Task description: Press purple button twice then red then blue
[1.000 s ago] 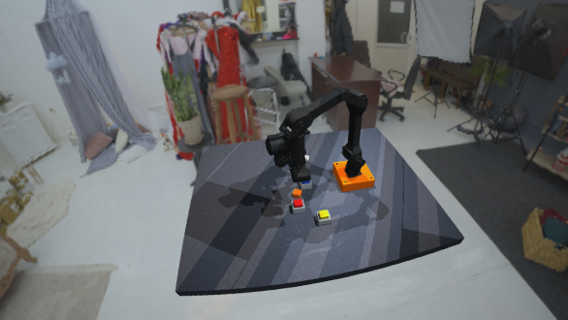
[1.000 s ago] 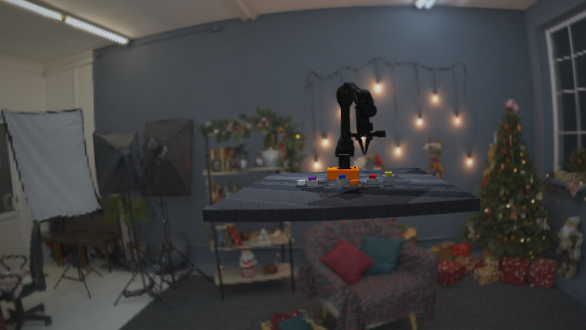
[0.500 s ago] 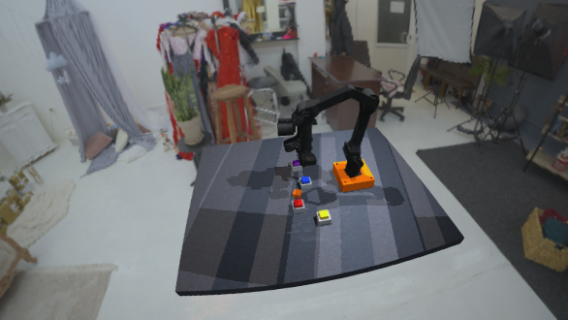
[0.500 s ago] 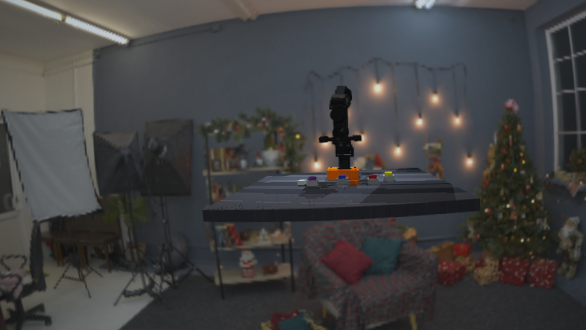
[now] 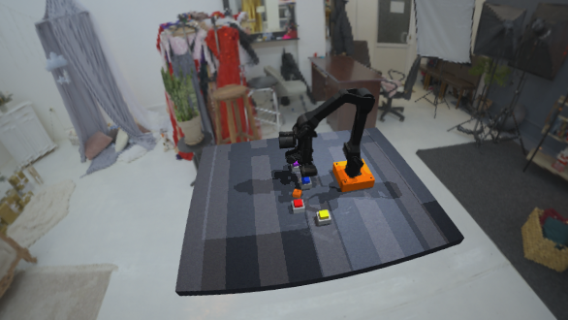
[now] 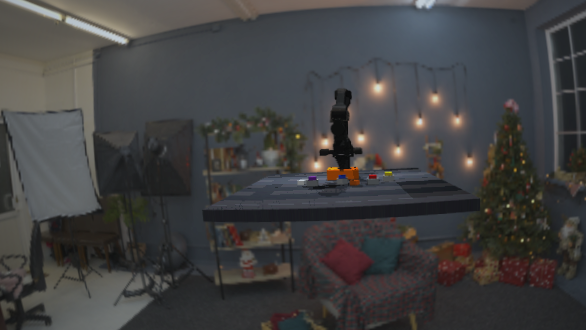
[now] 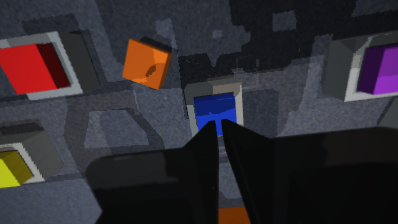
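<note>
End effector (image 7: 220, 125) closed, empty, fingertips directly over the blue button (image 7: 215, 110).

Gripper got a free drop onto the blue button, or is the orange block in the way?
Probably yes. In the wrist view the shut gripper points straight at the blue button with nothing between them; the orange block lies off to one side, apart from it.

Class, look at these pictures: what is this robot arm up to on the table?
The arm's gripper, shut and holding nothing, points down right over the blue button, apparently about to press it. The red button, purple button and yellow button sit nearby in their grey housings, none touched. A small orange block lies tilted on the table between the red and blue buttons, clear of the fingers.
</note>
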Controlling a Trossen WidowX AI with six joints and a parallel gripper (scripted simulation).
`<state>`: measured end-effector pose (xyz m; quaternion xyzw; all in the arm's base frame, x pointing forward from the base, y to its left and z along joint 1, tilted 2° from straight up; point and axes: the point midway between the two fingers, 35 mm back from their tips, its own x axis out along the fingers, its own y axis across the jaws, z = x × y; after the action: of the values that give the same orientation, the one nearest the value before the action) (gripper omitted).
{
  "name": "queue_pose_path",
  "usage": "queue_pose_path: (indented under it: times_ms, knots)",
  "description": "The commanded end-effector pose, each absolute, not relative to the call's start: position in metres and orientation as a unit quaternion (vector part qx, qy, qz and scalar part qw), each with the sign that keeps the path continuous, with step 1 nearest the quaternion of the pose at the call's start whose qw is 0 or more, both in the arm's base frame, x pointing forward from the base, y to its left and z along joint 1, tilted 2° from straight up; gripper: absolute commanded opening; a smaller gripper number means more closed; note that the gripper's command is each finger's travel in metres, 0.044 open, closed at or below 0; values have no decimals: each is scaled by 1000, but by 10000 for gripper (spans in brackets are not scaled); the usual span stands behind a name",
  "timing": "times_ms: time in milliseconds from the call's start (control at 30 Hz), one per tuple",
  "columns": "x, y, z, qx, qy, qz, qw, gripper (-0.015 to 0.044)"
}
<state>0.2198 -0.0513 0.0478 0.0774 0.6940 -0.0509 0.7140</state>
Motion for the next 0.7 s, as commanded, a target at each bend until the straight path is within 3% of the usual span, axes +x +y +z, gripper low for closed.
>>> queue_pose_path:
  times_ms: [0,667]
  knots:
    - [219,-51,40,78,695,-50,713,20]
    - [219,-50,22,78,695,-50,713,20]
